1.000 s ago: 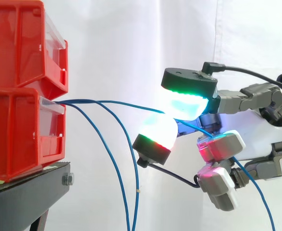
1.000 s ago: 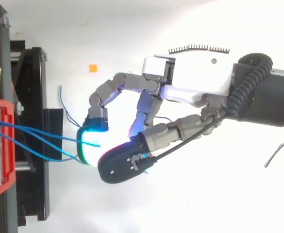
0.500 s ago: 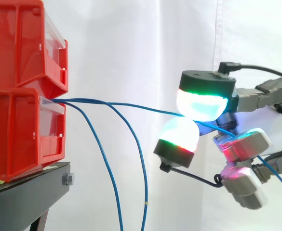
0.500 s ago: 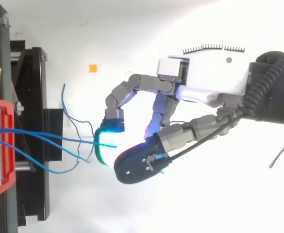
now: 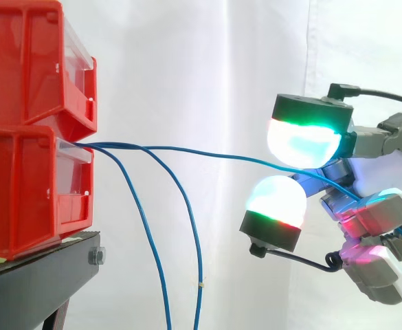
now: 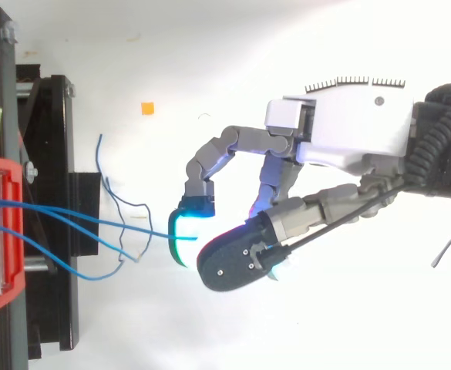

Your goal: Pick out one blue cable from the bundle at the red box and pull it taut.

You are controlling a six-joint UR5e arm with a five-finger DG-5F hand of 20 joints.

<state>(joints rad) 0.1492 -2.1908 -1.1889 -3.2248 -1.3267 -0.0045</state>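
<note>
White curtain (image 5: 187,69) behind, fingers (image 5: 304,141) pinch blue cable (image 5: 207,152).

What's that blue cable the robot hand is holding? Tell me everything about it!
It is a thin blue cable, smooth like plastic-coated wire. It comes out of the lower red bin and is pinched between glowing pads of the hand. It stretches almost level across the gap with only a gentle curve, touching nothing in between. Two other blue cables droop from the same bin.

no text, label, number or sign can be read in either view.
</note>
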